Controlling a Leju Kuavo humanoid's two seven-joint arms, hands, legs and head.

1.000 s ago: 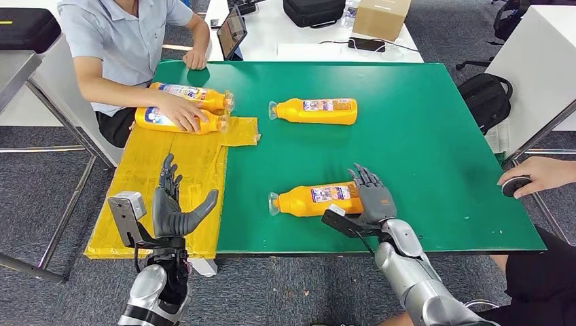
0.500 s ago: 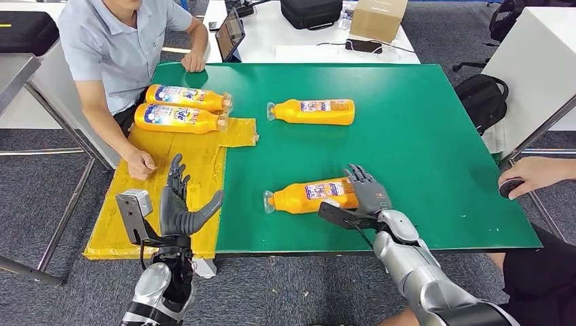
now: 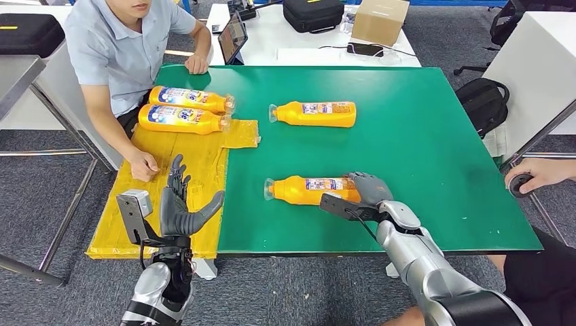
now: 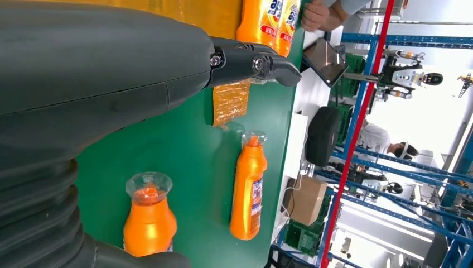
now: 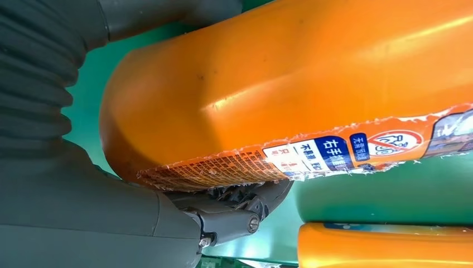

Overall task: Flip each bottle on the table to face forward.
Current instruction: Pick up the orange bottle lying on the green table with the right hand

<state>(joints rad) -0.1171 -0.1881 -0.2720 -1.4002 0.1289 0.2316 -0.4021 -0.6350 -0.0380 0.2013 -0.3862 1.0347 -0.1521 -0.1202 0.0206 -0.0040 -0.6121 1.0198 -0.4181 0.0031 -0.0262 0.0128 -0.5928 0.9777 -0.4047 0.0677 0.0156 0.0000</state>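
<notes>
Rolled flatter since before, the near orange bottle (image 3: pixel 312 189) is gripped at its base by the right hand (image 3: pixel 367 189). Left hand (image 3: pixel 178 208) is held spread beside the green table (image 3: pixel 421 156).

Four orange bottles lie on their sides, caps pointing toward the right of the frame's left half. The near bottle (image 3: pixel 309 189) sits at lower centre on the green table (image 3: pixel 435 149), its small-print label up and its base end under the right hand (image 3: pixel 370 190). The far bottle (image 3: pixel 314 113) lies at upper centre, small-print label showing. Two more bottles (image 3: pixel 183 109) rest touching side by side at upper left, blue front labels up.
</notes>
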